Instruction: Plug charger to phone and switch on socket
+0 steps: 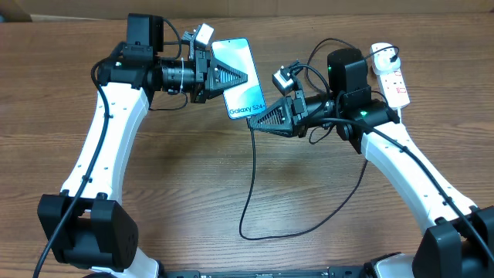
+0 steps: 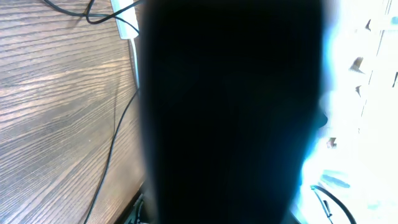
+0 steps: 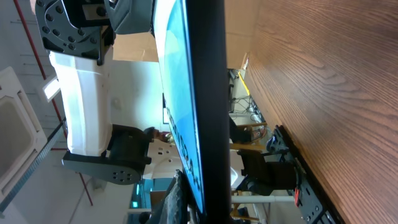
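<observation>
While both arms meet over the far half of the worktop (image 1: 185, 193), the count reads: one phone (image 1: 235, 58), one charger (image 1: 252, 162), one socket (image 1: 392, 77), two end effectors.

Phone: held clear of the worktop near the middle of the far edge. Screen is lit blue-cyan and faces up. Long axis runs from the far edge toward the near edge, leaning slightly right. The "Galaxy S24" end is the near end. Right wrist view shows it edge-on, a dark rim beside the bright screen.

Left end effector (image 1: 255, 76): closed narrow on the phone, gripping it from the left side with fingers lying across the screen. Left wrist view is mostly a dark blur.

Right end effector (image 1: 255, 122): closed narrow, tip touching the phone's near end. The charger's free end runs up into its fingertips. Connector too small to make out.

Charger: thin black cable drops from that tip toward the near edge, loops, then curves back right under the right arm.

Socket: white strip at the far right corner, long axis roughly far to near, well apart from the phone.
</observation>
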Robot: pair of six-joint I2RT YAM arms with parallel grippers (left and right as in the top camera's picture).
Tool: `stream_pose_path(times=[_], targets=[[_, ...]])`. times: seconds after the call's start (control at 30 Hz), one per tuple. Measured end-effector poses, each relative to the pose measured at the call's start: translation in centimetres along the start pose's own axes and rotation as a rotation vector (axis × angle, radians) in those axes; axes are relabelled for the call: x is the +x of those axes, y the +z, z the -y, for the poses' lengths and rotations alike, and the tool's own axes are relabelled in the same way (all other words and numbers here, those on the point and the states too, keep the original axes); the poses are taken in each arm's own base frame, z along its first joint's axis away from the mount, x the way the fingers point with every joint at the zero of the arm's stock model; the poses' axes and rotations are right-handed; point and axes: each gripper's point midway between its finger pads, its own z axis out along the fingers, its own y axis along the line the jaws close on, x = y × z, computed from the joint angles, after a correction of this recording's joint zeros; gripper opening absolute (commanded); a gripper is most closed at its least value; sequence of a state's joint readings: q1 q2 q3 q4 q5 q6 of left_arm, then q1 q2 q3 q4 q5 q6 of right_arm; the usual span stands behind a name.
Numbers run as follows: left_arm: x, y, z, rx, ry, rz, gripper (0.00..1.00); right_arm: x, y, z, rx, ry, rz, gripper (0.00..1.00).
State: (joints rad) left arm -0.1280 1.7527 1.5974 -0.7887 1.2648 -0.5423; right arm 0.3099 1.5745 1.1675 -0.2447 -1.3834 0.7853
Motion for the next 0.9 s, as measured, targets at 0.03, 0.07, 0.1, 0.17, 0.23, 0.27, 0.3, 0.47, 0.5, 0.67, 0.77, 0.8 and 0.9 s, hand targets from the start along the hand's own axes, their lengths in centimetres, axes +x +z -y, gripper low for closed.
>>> stream_pose_path(times=[0.03, 0.07, 0.1, 0.17, 0.23, 0.27, 0.3, 0.47, 0.5, 0.67, 0.77, 0.8, 0.9], targets=[[0.00, 0.00, 0.00, 0.000, 0.000, 0.000, 0.04, 0.00, 0.00, -0.01, 0.000, -0.001, 0.000, 0.04], [0.00, 0.00, 0.00, 0.000, 0.000, 0.000, 0.04, 0.01, 0.01, -0.02, 0.000, -0.001, -0.001, 0.04], [0.00, 0.00, 0.00, 0.000, 0.000, 0.000, 0.04, 0.00, 0.00, -0.01, 0.000, -0.001, 0.000, 0.04], [0.00, 0.00, 0.00, 0.000, 0.000, 0.000, 0.04, -0.01, 0.00, -0.01, 0.000, 0.001, 0.000, 0.04], [0.00, 0.00, 0.00, 0.000, 0.000, 0.000, 0.04, -0.03, 0.00, -0.03, -0.001, 0.003, 0.000, 0.04], [0.01, 0.00, 0.00, 0.000, 0.000, 0.000, 0.04, -0.04, 0.00, -0.04, 0.000, 0.004, 0.001, 0.04], [0.01, 0.00, 0.02, 0.001, 0.000, -0.001, 0.04, -0.07, 0.00, -0.08, -0.001, 0.002, 0.001, 0.04], [0.04, 0.00, 0.08, 0.005, 0.000, -0.003, 0.04, -0.13, 0.00, -0.14, -0.002, 0.004, 0.002, 0.04], [0.05, 0.00, 0.10, 0.006, 0.001, -0.003, 0.04, -0.14, 0.00, -0.15, -0.002, 0.004, 0.002, 0.04], [0.06, 0.00, 0.11, 0.006, 0.000, -0.004, 0.04, -0.19, 0.00, -0.19, -0.002, 0.001, 0.004, 0.04], [0.06, 0.00, 0.11, 0.006, 0.000, -0.004, 0.04, -0.22, 0.01, -0.17, -0.001, 0.000, 0.005, 0.04], [0.06, 0.00, 0.11, 0.006, 0.000, -0.004, 0.04, -0.22, 0.01, -0.17, -0.001, 0.001, 0.006, 0.04], [0.06, 0.00, 0.11, 0.006, 0.000, -0.004, 0.04, -0.26, 0.00, -0.15, 0.000, 0.002, 0.008, 0.04]])
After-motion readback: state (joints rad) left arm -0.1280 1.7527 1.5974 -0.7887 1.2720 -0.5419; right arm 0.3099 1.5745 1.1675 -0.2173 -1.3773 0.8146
